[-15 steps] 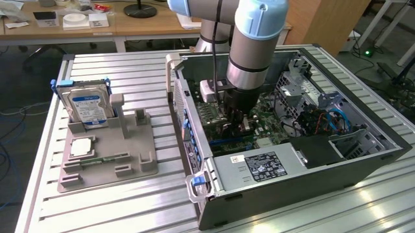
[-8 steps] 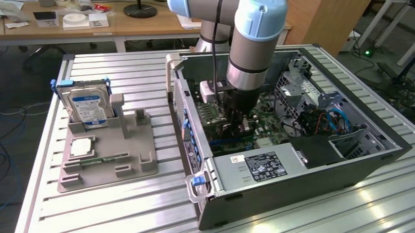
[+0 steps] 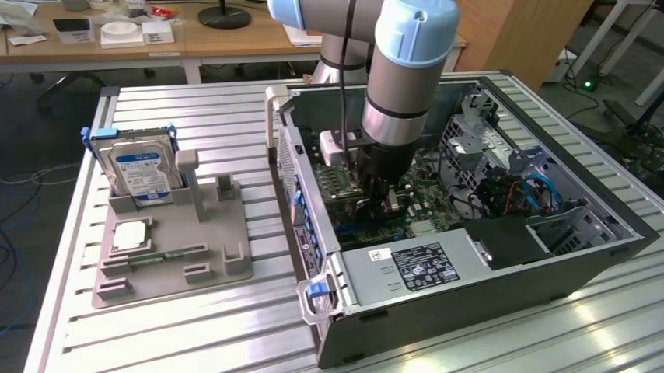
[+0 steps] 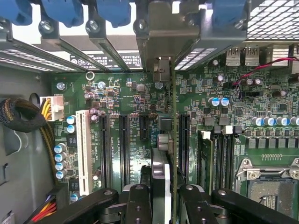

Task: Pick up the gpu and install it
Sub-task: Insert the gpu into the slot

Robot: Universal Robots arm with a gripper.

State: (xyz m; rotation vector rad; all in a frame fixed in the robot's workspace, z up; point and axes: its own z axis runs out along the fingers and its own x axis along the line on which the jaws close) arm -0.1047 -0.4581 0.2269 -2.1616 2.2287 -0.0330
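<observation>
The gpu (image 4: 173,107) stands on edge over the green motherboard (image 4: 135,93), running between the black expansion slots (image 4: 124,144). Its pale metal bracket (image 4: 156,37) sits against the case's rear slot openings. My gripper (image 4: 166,198) is shut on the card's near end, one dark finger (image 4: 139,205) on either side of it. In the exterior view the gripper (image 3: 375,200) reaches straight down into the open computer case (image 3: 581,256), low over the board. Whether the card's edge sits in a slot is hidden.
Blue slot latches (image 4: 112,11) line the case's rear. A white slot (image 4: 84,151), memory slots (image 4: 219,154) and the processor socket (image 4: 271,182) flank the card. The power supply (image 3: 415,264) lies nearby. A grey fixture (image 3: 171,241) on the exterior view's left holds a hard drive (image 3: 140,171).
</observation>
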